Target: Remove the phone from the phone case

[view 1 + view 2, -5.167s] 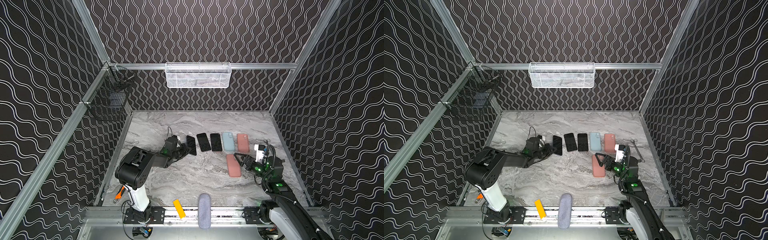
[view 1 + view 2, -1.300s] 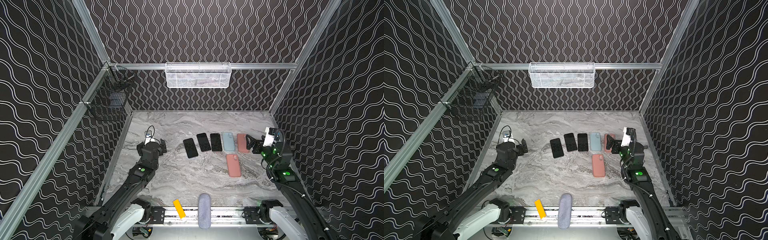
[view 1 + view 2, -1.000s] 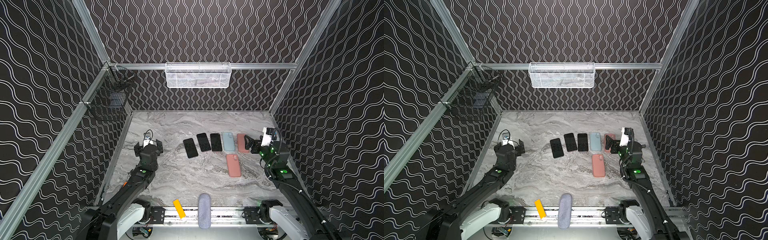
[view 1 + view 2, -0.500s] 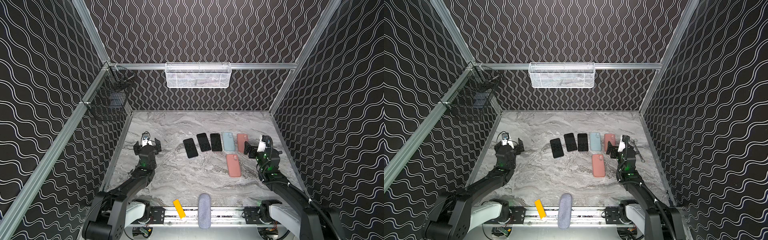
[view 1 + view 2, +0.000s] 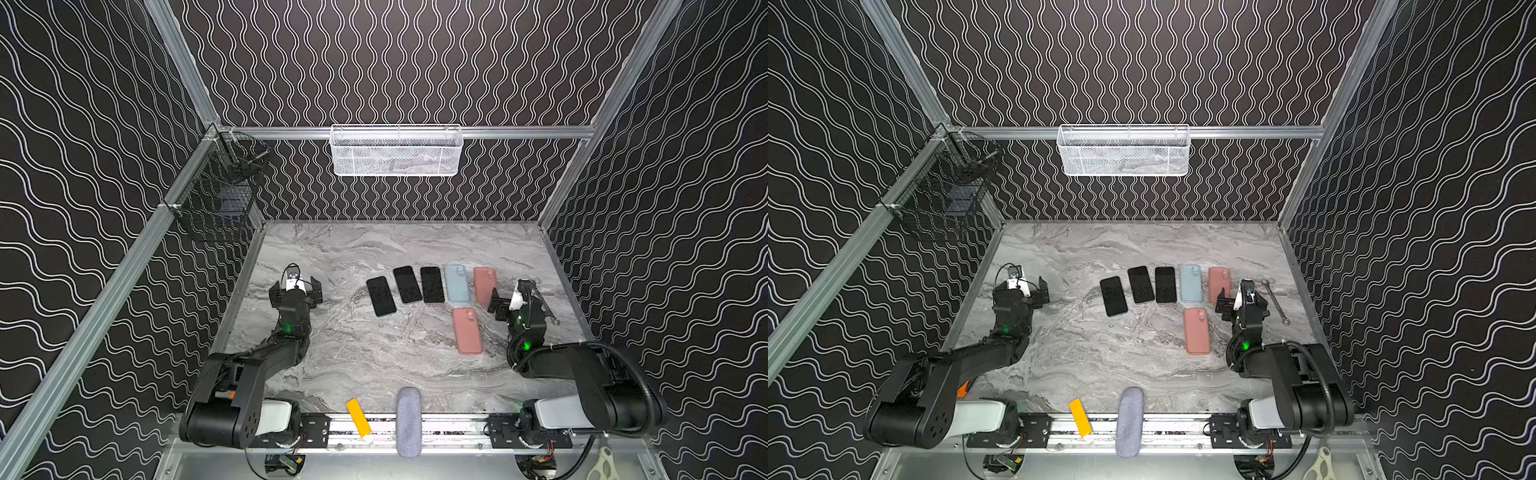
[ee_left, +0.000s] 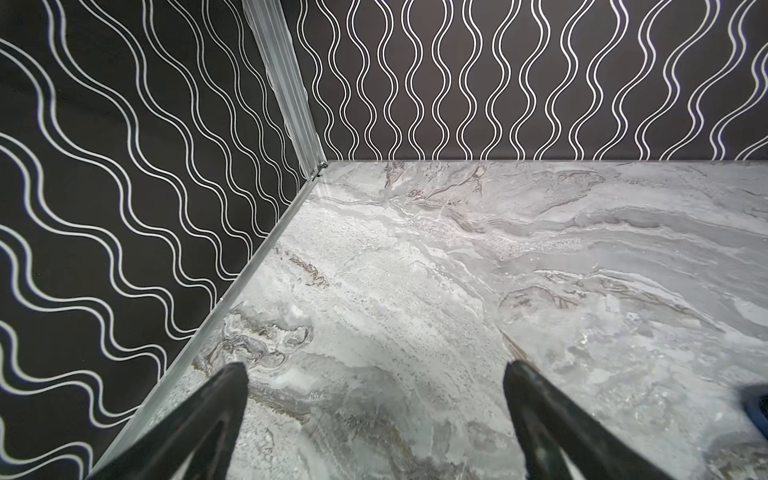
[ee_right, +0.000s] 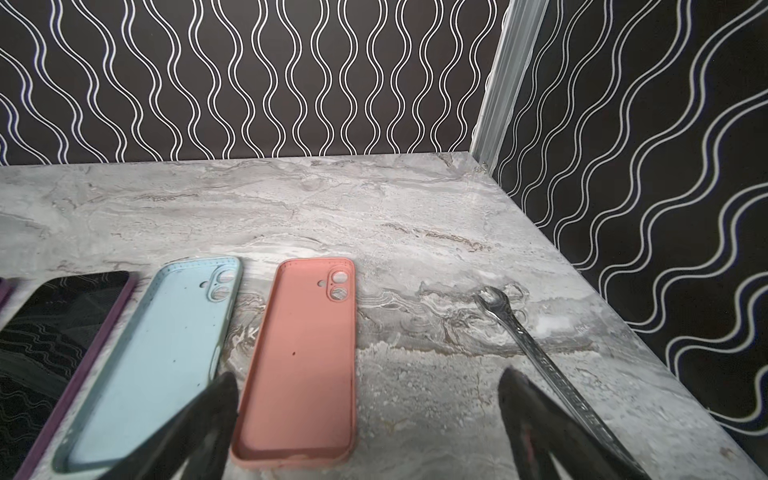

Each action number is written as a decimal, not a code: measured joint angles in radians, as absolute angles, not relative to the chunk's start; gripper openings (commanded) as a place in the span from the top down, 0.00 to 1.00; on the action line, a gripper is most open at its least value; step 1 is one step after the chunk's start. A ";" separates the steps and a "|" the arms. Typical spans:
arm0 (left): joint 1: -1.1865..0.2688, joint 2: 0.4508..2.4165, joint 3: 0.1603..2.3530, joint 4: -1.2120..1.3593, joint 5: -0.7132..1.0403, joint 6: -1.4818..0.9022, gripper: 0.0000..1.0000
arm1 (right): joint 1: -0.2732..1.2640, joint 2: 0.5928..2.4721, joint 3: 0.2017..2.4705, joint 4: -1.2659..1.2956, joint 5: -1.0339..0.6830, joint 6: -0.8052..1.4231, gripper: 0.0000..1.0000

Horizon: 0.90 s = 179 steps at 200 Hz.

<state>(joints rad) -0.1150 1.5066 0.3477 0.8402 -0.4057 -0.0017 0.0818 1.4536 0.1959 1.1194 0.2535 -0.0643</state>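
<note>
Three dark phones (image 5: pixel 407 284) lie in a row. Next to them a blue case (image 7: pixel 166 353) and a pink case (image 7: pixel 307 357) lie open side up and empty, so the extraction looks done. A second pink case (image 5: pixel 467 331) lies apart; I cannot tell if it is empty.

The right gripper (image 7: pixel 370 378) hangs low, jaws wide and holding nothing. The pink case is just ahead to its left, with the blue case and then the phones farther left. A wrench (image 7: pixel 540 357) lies on its right.

The left gripper (image 6: pixel 374 370), equally wide and empty, faces bare table (image 6: pixel 457 270), with the phones well off to its right.
</note>
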 measured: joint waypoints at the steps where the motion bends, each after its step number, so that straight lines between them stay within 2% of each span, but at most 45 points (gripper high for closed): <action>1: -0.115 1.507 0.348 0.841 -0.405 -0.002 0.01 | 0.082 1.455 0.196 1.121 0.254 -0.065 0.02; 43: -0.099 1.591 0.382 0.873 -0.307 0.003 0.01 | 0.055 1.470 0.224 1.148 0.239 -0.064 0.02; 67: -0.096 1.607 0.384 0.886 -0.278 0.006 0.01 | -0.010 1.495 0.257 1.141 0.138 -0.050 0.02; 119: -0.095 1.615 0.385 0.901 -0.257 0.009 0.01 | -0.073 1.538 0.268 1.127 -0.009 -0.011 0.02; 179: -0.094 1.616 0.385 0.902 -0.252 0.010 0.01 | -0.082 1.541 0.271 1.114 -0.043 0.004 0.02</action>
